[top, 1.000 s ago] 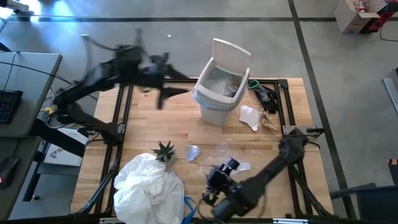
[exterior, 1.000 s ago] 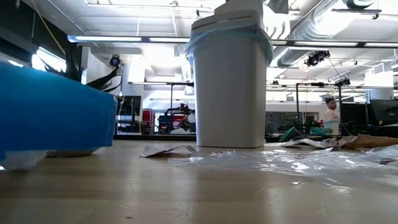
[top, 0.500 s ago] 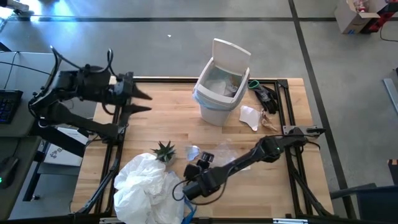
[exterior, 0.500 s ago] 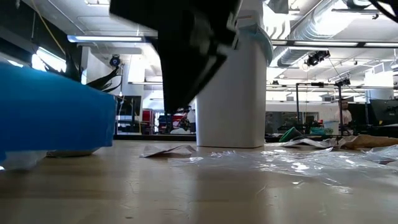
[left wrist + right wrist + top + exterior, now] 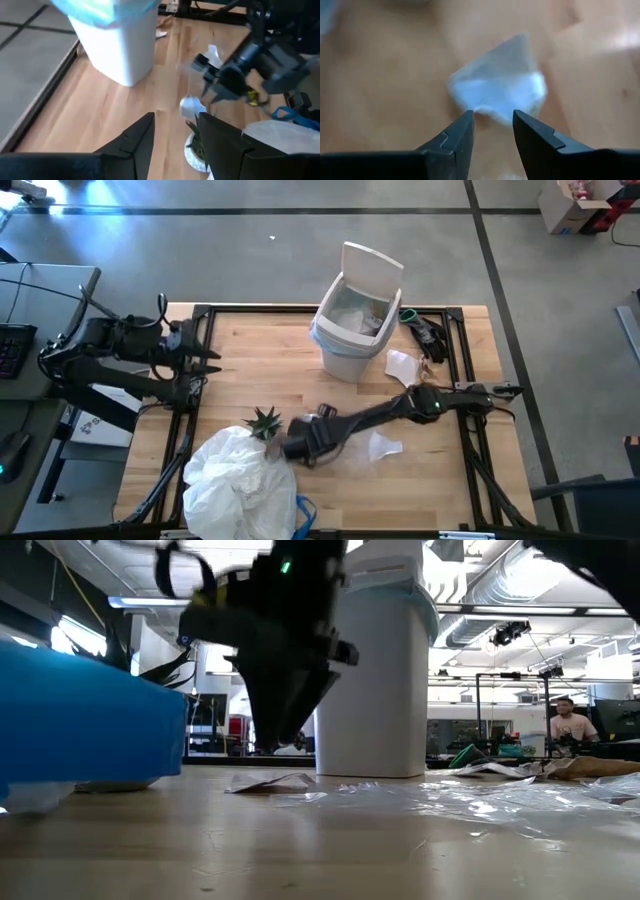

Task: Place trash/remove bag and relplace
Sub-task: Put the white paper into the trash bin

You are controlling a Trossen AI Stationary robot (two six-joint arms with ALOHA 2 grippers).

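Wooden table [image 5: 240,380]; green spiky potted plant [image 5: 265,421] near its front-left, cardboard box [image 5: 566,204] on floor beyond, seated person [image 5: 570,726] behind.

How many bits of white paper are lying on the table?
3 that I can see: one scrap right of the bin, one near the table's middle, one at the right gripper. More may hide under the arm.

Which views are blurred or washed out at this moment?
Right wrist view: the pale scrap ahead of the right gripper is smeared. Low view: that arm is a dark silhouette against bright ceiling lights. Left wrist view: the bin is soft. High view: sharp.
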